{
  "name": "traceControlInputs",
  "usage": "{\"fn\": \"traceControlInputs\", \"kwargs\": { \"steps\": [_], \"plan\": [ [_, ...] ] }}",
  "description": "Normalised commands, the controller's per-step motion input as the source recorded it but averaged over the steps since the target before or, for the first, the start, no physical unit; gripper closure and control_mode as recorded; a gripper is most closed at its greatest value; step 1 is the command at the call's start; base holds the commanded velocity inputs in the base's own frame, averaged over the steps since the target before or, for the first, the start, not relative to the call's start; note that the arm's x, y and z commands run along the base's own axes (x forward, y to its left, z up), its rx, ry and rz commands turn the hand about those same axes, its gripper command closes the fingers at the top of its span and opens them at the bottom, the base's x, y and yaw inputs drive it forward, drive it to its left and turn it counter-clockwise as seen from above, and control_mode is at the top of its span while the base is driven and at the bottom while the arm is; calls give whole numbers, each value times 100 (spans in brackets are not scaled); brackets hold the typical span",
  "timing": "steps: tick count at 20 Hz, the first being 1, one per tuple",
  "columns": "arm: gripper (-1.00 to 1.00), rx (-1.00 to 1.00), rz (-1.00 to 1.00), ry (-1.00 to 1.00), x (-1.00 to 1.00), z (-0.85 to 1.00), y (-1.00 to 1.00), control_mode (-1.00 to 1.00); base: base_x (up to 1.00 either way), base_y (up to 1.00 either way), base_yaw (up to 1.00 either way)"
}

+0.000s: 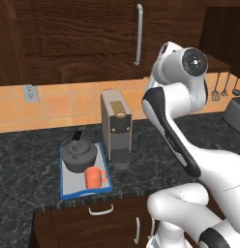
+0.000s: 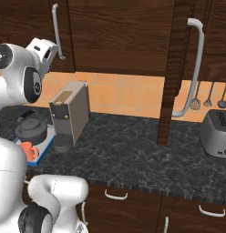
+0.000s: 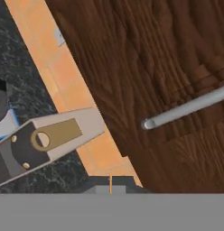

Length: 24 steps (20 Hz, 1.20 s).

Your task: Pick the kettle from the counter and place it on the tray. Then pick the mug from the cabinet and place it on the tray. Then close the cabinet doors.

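Arm raised high, elbow bent, hand by cabinet door (image 1: 83, 34) near silver handle (image 1: 139, 34). Gripper (image 3: 110, 184) jaws pressed together, empty. Kettle (image 1: 79, 154), mug (image 1: 95, 178) on tray (image 1: 67, 186), mug at kettle's 5 o'clock.

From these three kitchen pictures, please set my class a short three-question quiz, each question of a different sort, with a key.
1. True or false: the squat dark grey kettle stands on the flat blue-rimmed tray.
2. Which thing shares the tray with the kettle? A) silver toaster B) small orange-red mug C) hanging ladle
3. Fill in: in the right base view, the right-hand dark wood cabinet door with the long silver bar handle stands ____, swung out over the speckled black stone counter.

Key: 1 true; 2 B; 3 open.
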Motion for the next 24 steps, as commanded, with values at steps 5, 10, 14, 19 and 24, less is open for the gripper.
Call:
{"fn": "traceControlInputs", "kwargs": {
  "steps": [5, 10, 14, 19, 24],
  "plan": [
    [100, 19, -1, 0, -9, -23, -37, -100, 0, 0, 0],
    [100, 25, -6, -1, -23, -25, -38, -100, 0, 0, 0],
    [100, 50, -10, -9, -1, -55, -35, -100, 0, 0, 0],
    [100, 68, -23, -18, -12, -9, -32, -100, 0, 0, 0],
    [100, 76, -32, -5, -18, -7, -38, -100, 0, 0, 0]
  ]
}}
